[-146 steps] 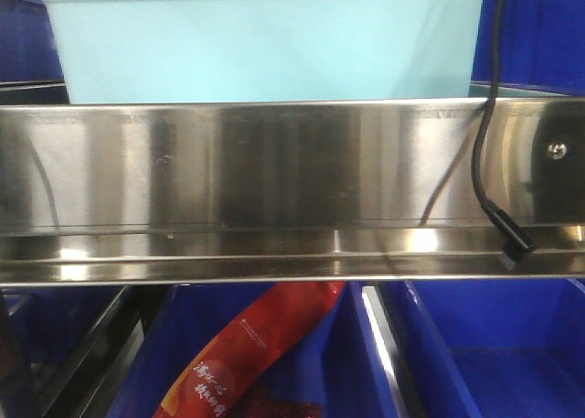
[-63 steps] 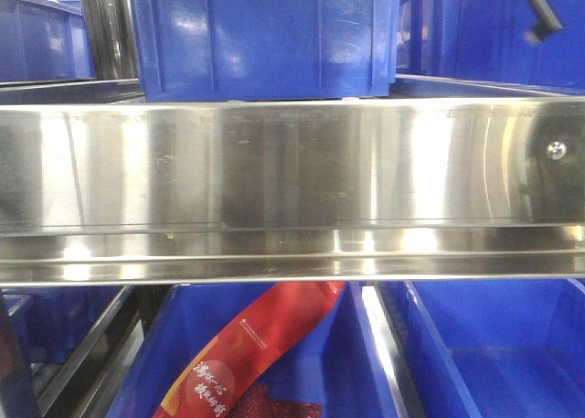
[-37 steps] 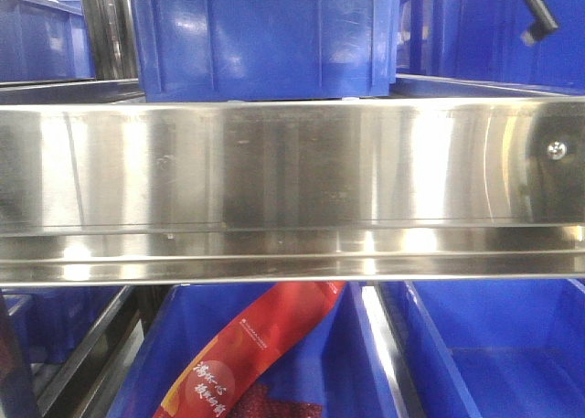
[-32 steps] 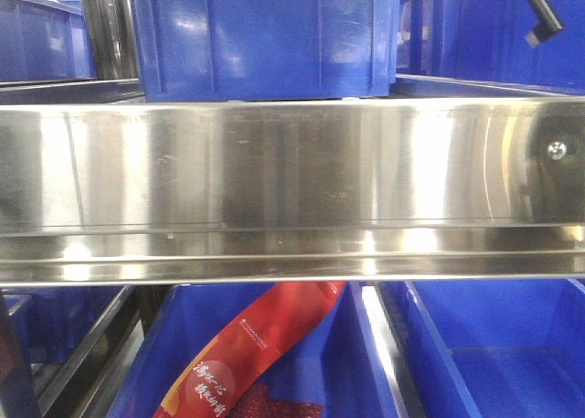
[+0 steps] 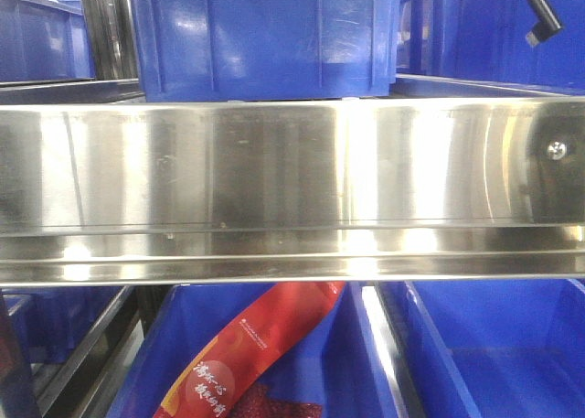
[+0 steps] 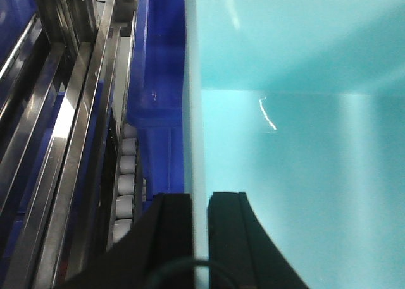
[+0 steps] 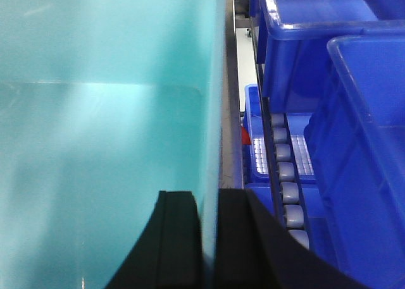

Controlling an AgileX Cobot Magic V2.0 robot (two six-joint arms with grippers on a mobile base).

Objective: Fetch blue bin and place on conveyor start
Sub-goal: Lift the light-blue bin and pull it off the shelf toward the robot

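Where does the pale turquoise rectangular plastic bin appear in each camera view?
Front view: not in it.
Left wrist view: the pale turquoise rectangular plastic bin fills the right side, its wall held in the left gripper.
Right wrist view: it fills the left side, wall in the right gripper.
Shared landmark: dark royal-blue plastic bins.

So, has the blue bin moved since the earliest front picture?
Yes. The blue bin has left the front view, probably upward; above the steel shelf a dark blue bin now shows instead.
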